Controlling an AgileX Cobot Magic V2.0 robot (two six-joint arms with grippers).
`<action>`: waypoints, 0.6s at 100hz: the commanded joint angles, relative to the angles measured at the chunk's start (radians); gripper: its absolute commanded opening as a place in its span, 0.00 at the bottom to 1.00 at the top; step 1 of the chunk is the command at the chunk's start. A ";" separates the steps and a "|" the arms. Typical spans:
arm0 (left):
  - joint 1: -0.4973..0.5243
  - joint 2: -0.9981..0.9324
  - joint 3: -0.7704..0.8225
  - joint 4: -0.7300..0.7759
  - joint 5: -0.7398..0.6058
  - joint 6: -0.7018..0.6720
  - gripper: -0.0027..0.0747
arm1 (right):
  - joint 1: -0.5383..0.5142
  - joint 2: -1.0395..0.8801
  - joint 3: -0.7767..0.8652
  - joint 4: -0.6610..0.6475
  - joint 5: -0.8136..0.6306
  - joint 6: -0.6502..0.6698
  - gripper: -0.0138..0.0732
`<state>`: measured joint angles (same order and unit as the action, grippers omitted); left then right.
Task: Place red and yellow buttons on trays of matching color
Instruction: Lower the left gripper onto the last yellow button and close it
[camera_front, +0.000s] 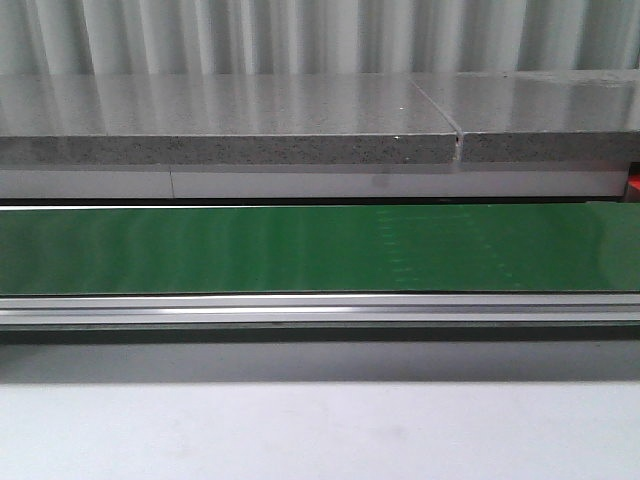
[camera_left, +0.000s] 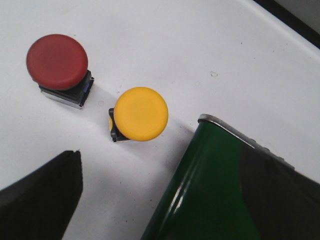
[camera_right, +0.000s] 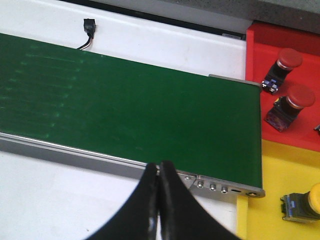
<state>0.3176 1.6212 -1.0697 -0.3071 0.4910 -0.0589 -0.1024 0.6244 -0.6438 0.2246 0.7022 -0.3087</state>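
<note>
A: Fingers first, since they're nearest: the right gripper is sitting pressed shut on nothing, hanging over the near rail of the belt.

B: And the left gripper?

A: Spread wide, nothing between its dark fingers. It's looking down past the belt end at two loose buttons on the white table.

B: Which is closer?

A: The yellow button, just beside the belt end. The red button is lying a little beyond it, apart from it.

B: The trays?

A: Farther off, past the belt's other end in the right wrist view. The red tray is holding two red buttons; the yellow tray is holding one yellow one.

B: So what's worrying you?

A: The yellow button is sitting so close to the belt end that a finger could be clipping the metal rim while closing. And those domed caps are looking slippery; a grip on the cap could be squeezing it out.
</note>
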 joint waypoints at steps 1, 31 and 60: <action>0.002 -0.003 -0.053 -0.018 -0.050 -0.011 0.81 | 0.002 -0.003 -0.025 0.001 -0.060 -0.002 0.08; 0.002 0.091 -0.098 -0.018 -0.050 -0.036 0.81 | 0.002 -0.003 -0.025 0.001 -0.060 -0.002 0.08; 0.002 0.134 -0.116 -0.020 -0.072 -0.040 0.81 | 0.002 -0.003 -0.025 0.001 -0.060 -0.002 0.08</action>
<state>0.3176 1.7854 -1.1514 -0.3098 0.4731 -0.0858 -0.1024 0.6244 -0.6438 0.2246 0.7022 -0.3087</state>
